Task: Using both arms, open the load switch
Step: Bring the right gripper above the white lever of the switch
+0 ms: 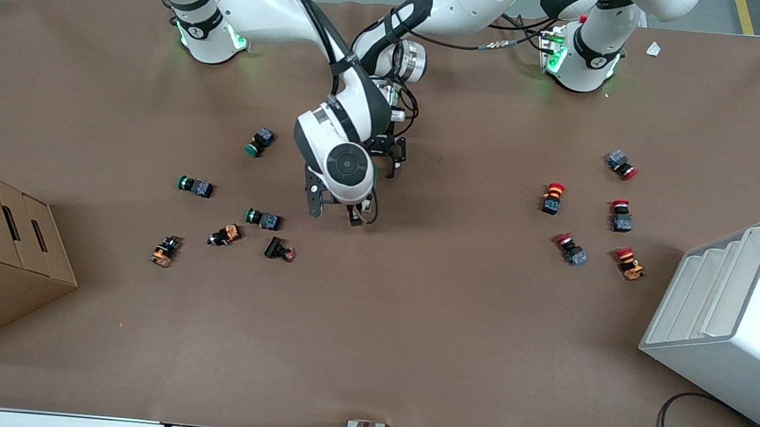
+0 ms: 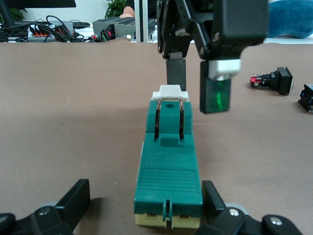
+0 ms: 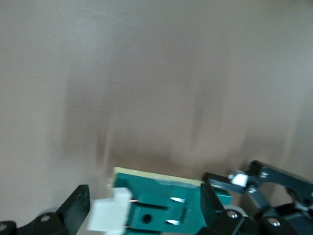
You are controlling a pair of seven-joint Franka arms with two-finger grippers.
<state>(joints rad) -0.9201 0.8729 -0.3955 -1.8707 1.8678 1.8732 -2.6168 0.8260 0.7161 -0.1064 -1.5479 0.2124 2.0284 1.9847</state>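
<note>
The load switch (image 2: 168, 166) lies flat on the tabletop (image 1: 411, 326), under the two arms near the middle. Its white toggle (image 2: 169, 91) is small, so a finger could slip off it, or the body could slide if it is not pinned well. The left tool (image 2: 146, 205) is wide open, one finger on each side of the body, not touching. The right tool (image 3: 142, 205) is open too, over the toggle end.

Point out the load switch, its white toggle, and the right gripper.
load switch (image 2: 168, 166), left wrist view, green top face.
white toggle (image 2: 169, 91), left wrist view, its top.
right gripper (image 2: 198, 73), left wrist view, between its fingertips.
</note>
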